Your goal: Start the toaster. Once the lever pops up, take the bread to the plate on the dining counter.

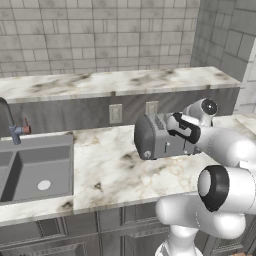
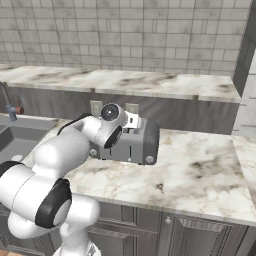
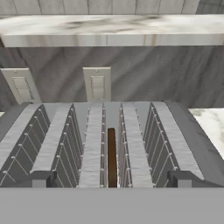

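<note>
Sink basin point(image 1: 35, 172) sunk into the marble surface point(image 1: 115, 175), far to the left of the hand; faucet point(image 1: 12, 125) with red handle at its back edge. Two wall outlets point(image 3: 97, 84) on the dark panel beyond the hand, seen past the toaster top in the hand view. Upper marble ledge point(image 3: 109, 28) above those outlets, across the whole back.

Toaster point(image 1: 152, 137) upright on the surface, directly under the hand; round knob point(image 1: 147, 154) low on its end face in the left base view. Slots running away from the hand in the hand view, wire guides visible inside. Bread point(image 3: 111, 157) standing on edge in the centre slot, dark brown, straight ahead of the hand and between its two fingertips point(image 3: 41, 179).

Hand point(image 3: 111, 180) spread wide, nothing pinched; tips poised over the near end of the toaster top, one each side of the bread slot. Contact with the toaster not discernible.

Bare marble to the right of the hand.
</note>
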Tool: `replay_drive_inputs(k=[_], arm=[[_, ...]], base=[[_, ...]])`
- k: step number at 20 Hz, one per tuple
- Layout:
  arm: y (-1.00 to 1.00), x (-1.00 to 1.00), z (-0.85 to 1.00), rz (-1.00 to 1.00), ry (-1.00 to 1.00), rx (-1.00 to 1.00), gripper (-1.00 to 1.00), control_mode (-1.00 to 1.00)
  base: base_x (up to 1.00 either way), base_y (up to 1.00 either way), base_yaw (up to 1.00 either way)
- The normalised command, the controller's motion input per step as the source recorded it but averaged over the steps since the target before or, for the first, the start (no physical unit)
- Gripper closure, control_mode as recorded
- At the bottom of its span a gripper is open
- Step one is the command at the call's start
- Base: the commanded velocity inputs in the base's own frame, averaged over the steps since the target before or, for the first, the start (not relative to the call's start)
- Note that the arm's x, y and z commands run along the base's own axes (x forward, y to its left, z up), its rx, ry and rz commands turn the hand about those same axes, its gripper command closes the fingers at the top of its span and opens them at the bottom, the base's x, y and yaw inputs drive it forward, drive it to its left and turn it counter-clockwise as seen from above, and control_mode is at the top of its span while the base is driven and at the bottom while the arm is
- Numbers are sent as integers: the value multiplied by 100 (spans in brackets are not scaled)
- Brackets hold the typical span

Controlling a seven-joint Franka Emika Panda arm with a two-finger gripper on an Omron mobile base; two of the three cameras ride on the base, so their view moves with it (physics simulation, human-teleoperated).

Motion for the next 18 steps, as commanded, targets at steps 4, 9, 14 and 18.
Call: replay_drive_inputs(k=[4, 9, 14, 18], arm=[[0, 16, -10, 0, 0, 0, -100, -100], [0, 3, -17, 0, 0, 0, -100, -100], [0, 0, -11, 0, 0, 0, -100, -100], [0, 0, -8, 0, 0, 0, -100, -100]], base=[[0, 0, 0], [0, 0, 0], [0, 0, 0], [0, 0, 0]])
